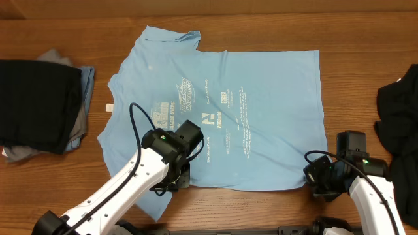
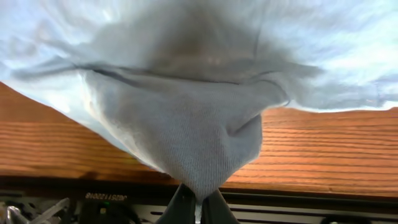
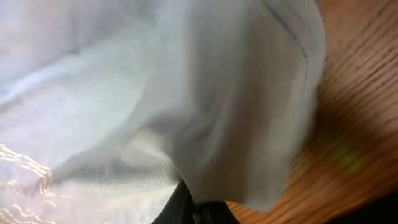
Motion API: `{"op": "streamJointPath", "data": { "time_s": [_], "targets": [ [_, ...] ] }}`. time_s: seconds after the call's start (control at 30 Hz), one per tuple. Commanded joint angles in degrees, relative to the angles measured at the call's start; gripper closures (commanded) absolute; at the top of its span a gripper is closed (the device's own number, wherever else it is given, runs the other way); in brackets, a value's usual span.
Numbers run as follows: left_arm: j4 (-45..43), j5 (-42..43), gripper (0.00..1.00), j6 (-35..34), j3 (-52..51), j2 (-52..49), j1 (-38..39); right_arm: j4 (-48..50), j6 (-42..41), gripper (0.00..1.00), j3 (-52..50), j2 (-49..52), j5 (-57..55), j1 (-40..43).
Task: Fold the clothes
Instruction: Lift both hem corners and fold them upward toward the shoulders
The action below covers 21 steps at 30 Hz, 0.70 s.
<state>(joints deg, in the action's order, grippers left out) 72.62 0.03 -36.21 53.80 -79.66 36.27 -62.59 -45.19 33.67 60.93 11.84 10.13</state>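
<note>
Left claw [image 2: 198,199] and right claw [image 3: 196,205] pinch the near edge of a flat blue T-shirt [image 1: 261,98], no fold yet made.

Sky-blue, white-printed T-shirt [image 1: 274,78] against a brown wood-grain table [image 1: 366,39].

A brown wooden worktop [image 1: 261,9] is seen, its grain running lengthwise from the left edge to the right edge. The wood is visible along the far edge, at the near left corner and near the right edge. In the left wrist view it is lit reddish-orange and shaded darker lower down. A faint green patch of light [image 3: 345,155] is cast on it in the right wrist view.
</note>
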Motion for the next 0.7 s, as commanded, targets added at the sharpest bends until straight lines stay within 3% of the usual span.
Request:
{"op": "streamJointPath", "data": {
  "time_s": [0.0,0.37,0.67],
  "targets": [
    [1.9,-4.3,0.96,1.7,4.2,0.3,-1.5,0.0,0.7,0.96,2.3,0.0,-1.5,0.2],
    [7.8,-11.2,0.96,4.0,10.0,0.3,-7.0,-2.5,2.0,0.96,5.9,1.8,-2.9,0.2],
    [7.4,-14.6,0.96,6.1,12.3,0.3,-10.1,-2.9,5.0,0.96,10.4,12.5,-3.3,0.2]
  ]
}}
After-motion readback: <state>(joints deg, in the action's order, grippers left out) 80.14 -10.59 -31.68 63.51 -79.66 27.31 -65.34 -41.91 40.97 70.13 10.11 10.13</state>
